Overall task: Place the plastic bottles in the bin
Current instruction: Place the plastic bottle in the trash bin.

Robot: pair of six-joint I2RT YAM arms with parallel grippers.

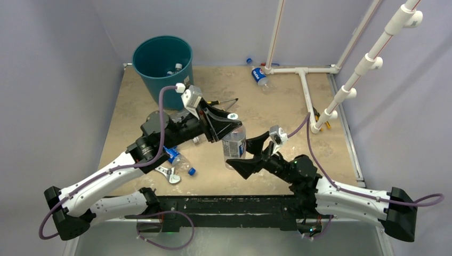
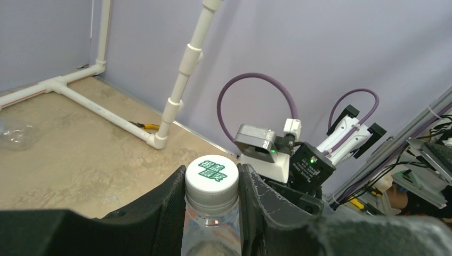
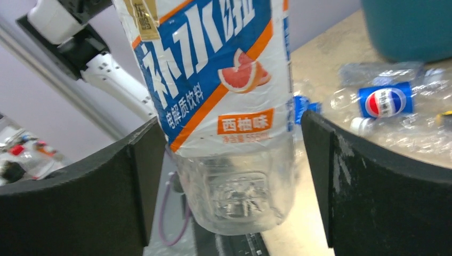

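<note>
A clear bottle with a white, blue and orange label (image 1: pixel 234 143) hangs upright above the table's middle. My left gripper (image 1: pixel 233 124) is shut on its white cap (image 2: pixel 211 173), one finger on each side. My right gripper (image 1: pixel 242 154) is open around the bottle's lower body (image 3: pixel 224 96), with a gap showing beside each finger (image 3: pixel 368 181). The teal bin (image 1: pixel 162 61) stands at the back left with bottles inside (image 1: pixel 176 68). A Pepsi bottle (image 1: pixel 178 158) lies by the left arm, and another bottle (image 1: pixel 259 76) lies at the back.
A silver wrench (image 1: pixel 170 175) lies near the front left. A screwdriver (image 1: pixel 221 101) lies right of the bin. A white pipe frame (image 1: pixel 304 80) runs along the back right, with a yellow tool (image 1: pixel 320 117) beside it. Several crushed bottles (image 3: pixel 386 101) lie below the bin (image 3: pixel 408 26).
</note>
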